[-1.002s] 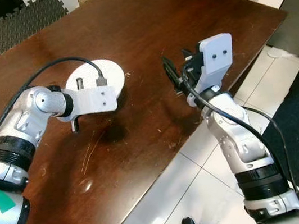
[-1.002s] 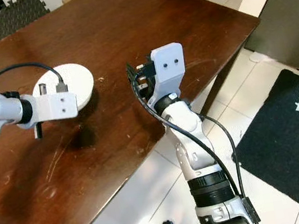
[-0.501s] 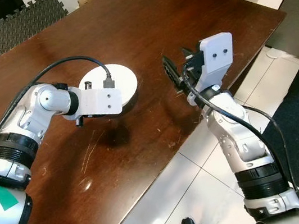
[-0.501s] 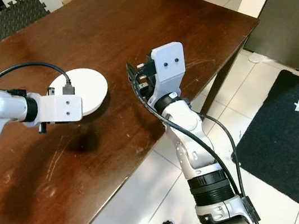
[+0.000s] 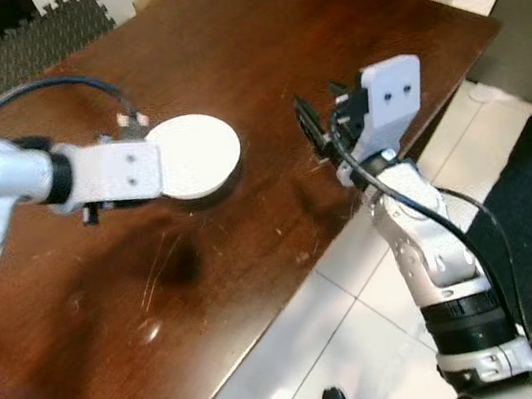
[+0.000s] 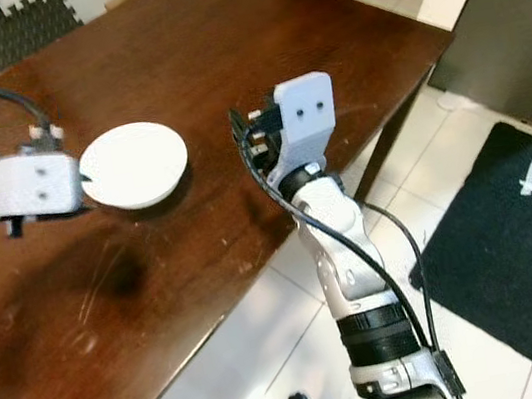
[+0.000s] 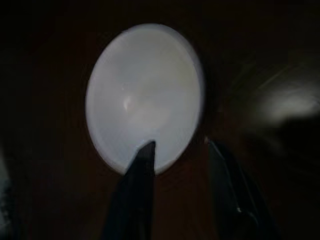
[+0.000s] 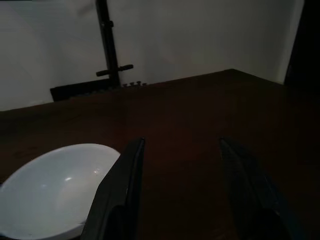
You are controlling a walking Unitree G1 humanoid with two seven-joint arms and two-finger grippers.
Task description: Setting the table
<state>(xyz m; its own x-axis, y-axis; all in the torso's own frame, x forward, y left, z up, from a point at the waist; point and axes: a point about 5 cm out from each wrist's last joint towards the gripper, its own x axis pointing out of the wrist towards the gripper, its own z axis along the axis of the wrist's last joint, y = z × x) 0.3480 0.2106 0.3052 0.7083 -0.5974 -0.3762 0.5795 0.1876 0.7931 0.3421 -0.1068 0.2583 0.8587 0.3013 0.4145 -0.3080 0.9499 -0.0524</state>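
Sitting flat on the brown table (image 5: 251, 40) is the white plate (image 5: 193, 155), now let go. The left gripper (image 7: 182, 157), fingers apart, is pulling back from its rim. The right gripper (image 8: 180, 190) is waiting nearby, fingers wide. Plate looks placed.

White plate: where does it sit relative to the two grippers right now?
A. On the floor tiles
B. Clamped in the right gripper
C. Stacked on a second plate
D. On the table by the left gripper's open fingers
D. The white plate lies flat on the wooden table, with the left gripper open at its rim; the right gripper is apart, open and empty.
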